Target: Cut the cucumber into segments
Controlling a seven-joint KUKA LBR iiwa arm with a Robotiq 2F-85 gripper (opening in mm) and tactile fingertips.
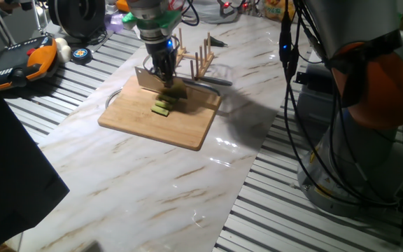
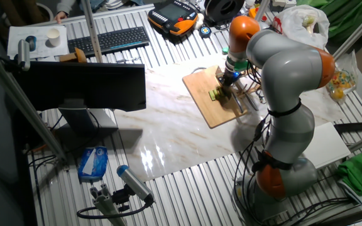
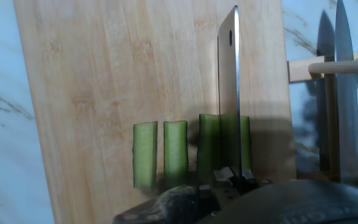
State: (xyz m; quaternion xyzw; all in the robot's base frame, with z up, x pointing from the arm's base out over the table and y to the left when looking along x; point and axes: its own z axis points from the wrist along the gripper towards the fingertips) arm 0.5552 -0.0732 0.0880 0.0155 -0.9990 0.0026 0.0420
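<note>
A wooden board (image 1: 161, 120) lies on the marble table. My gripper (image 1: 165, 70) is shut on the handle of a cleaver knife (image 3: 229, 93), blade down on the board. In the hand view two light green segments (image 3: 145, 155) (image 3: 175, 153) lie apart to the left of the blade. The remaining cucumber (image 3: 209, 148), dark green and wider, sits under the blade, which stands edge-on in it. The pieces show as a small green cluster in one fixed view (image 1: 163, 107) and in the other fixed view (image 2: 215, 95).
A wooden rack (image 1: 198, 59) stands just behind the board, with a second knife (image 3: 347, 93) beside it. An orange teach pendant (image 1: 21, 64) and tape roll (image 1: 82, 54) lie at far left. A keyboard (image 2: 105, 41) and monitor (image 2: 83, 88) stand beyond the table.
</note>
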